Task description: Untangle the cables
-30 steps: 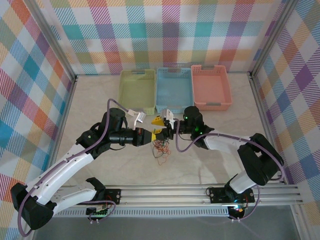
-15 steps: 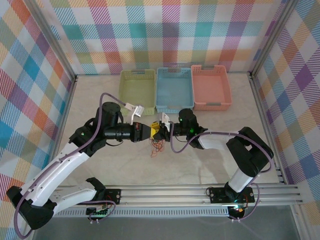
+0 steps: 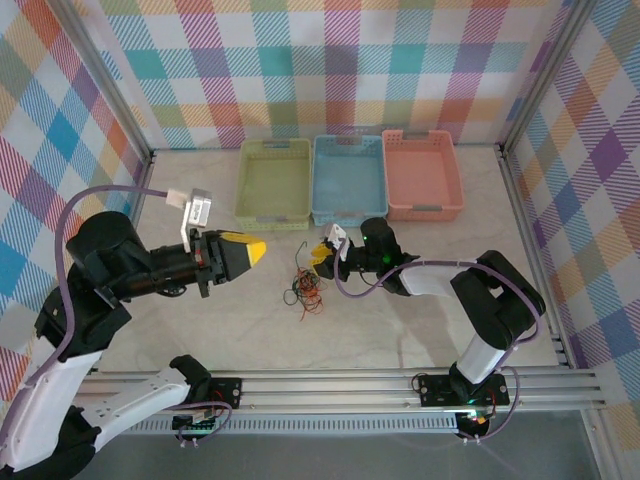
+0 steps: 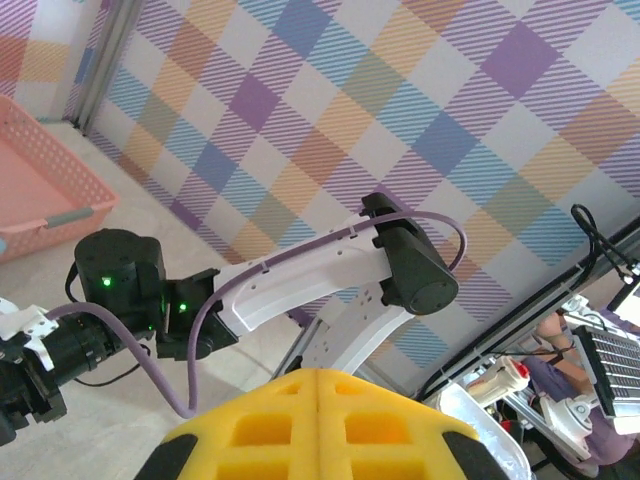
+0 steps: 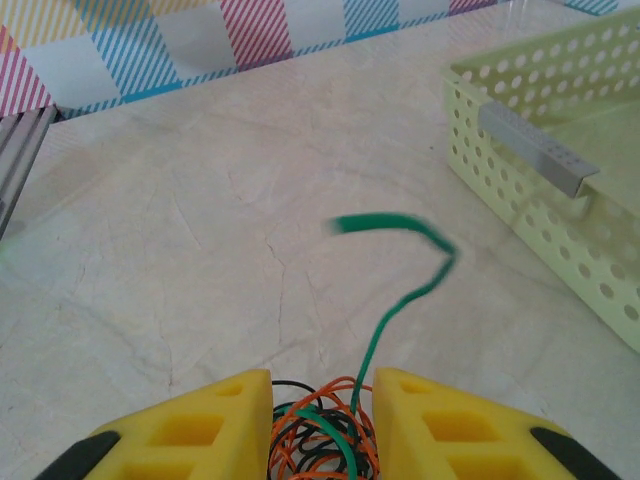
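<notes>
Lining the far edge of the marbled counter (image 3: pixel 220 330), from above, stand three perforated plastic baskets: green basket (image 3: pixel 275 180), blue basket (image 3: pixel 348 180), salmon basket (image 3: pixel 422 172). The cables (image 3: pixel 305 288), one knot of hair-thin orange, black and green wires, lie mid-counter beside the right pincer (image 3: pixel 322 256). Left wrist: the left pincer (image 4: pixel 318 378) is pressed shut on nothing. Right wrist: yellow fingers (image 5: pixel 200 420) stand apart around the knot; whether they grip, I cannot tell.

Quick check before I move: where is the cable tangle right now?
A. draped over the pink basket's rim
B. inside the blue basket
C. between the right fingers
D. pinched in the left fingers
C: the right wrist view shows the orange, black and green cables bunched between the two yellow right fingers, while the left fingers sit closed well off to the left, apart from them.
</notes>
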Motion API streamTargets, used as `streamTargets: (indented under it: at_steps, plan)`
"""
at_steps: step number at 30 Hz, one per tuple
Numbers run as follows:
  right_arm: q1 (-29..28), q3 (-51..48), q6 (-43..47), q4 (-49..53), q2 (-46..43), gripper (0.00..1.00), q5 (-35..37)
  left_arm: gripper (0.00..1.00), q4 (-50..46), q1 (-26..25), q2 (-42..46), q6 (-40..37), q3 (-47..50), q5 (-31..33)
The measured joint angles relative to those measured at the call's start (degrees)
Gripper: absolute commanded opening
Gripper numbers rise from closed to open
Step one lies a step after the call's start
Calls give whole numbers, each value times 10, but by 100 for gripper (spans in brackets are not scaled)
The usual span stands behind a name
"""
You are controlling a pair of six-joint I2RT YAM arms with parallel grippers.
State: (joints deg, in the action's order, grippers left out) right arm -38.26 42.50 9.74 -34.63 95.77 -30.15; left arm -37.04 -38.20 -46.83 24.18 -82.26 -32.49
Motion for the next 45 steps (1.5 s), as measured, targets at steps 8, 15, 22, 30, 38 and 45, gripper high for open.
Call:
streamTargets:
  at_steps: [8,15,22,30,38,45]
  plan:
    - [8,-23,-9,-7,-14,35,15,64,-5,0,-12,3,165,99]
    - [38,-61,-54,-42,-48,38,69,88,23,0,-151,26,273,169]
    - [45,-76,-76,-56,-67,39,112,92,44,-3,-254,4,264,240]
    - [46,-76,-85,-57,-67,39,114,93,57,-20,-329,10,195,313]
    - [46,-76,-89,-56,-67,39,118,81,38,-41,-443,15,87,386]
    - [46,-76,-89,-39,-67,39,118,56,25,-42,-484,16,74,434]
